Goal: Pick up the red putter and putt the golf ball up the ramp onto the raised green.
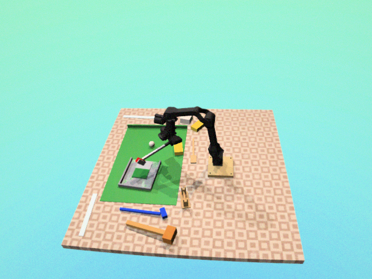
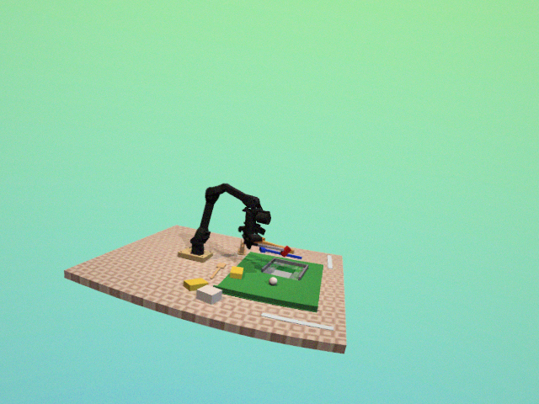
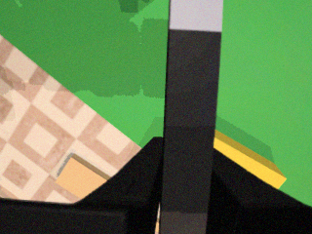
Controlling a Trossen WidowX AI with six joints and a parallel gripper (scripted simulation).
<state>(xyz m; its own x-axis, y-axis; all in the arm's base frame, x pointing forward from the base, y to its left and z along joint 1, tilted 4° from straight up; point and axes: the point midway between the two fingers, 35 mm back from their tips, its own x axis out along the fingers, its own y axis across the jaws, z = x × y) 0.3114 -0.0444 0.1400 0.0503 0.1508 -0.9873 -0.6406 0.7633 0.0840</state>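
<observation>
Top view, left to right. White strip [image 1: 88, 214] lies along the left edge of the checkered tabletop [image 1: 255, 186]; a second white strip [image 1: 138, 116] sits at the far left edge. Green mat [image 1: 129, 144] covers the left-centre. On it, near side: grey-walled ramp frame [image 1: 138, 175] with the raised green [image 1: 141, 173] in its middle. Golf ball [image 1: 151, 143] rests on the mat, farther back than the frame and apart from it.

Red putter [image 1: 150, 156]: head [image 1: 139, 160] hangs over the far edge of the frame, shaft running up and right to the gripper [image 1: 173, 139]. Jaws are clamped on the dark grip end of the shaft; the wrist view shows that shaft [image 3: 190, 127] running straight up the middle between them. Ball sits just left of the shaft, not touching.

Off the mat, near side: blue mallet [image 1: 143, 211] and orange mallet [image 1: 153, 230], both lying flat. Small wooden stand [image 1: 185, 198] just off the mat's near right corner.

Yellow block [image 1: 178, 148] on the mat's right edge, right below the gripper. Small wooden mallet [image 1: 193, 151] just right of it. Grey block [image 1: 186, 120] and yellow wedge [image 1: 197, 125] at the far side, partly behind the arm.

Arm [image 1: 210, 132]: base on a tan plate [image 1: 220, 170] right of centre, lower link rising steeply, elbow at the far side, upper link reaching left and level, wrist dropping down over the mat.
</observation>
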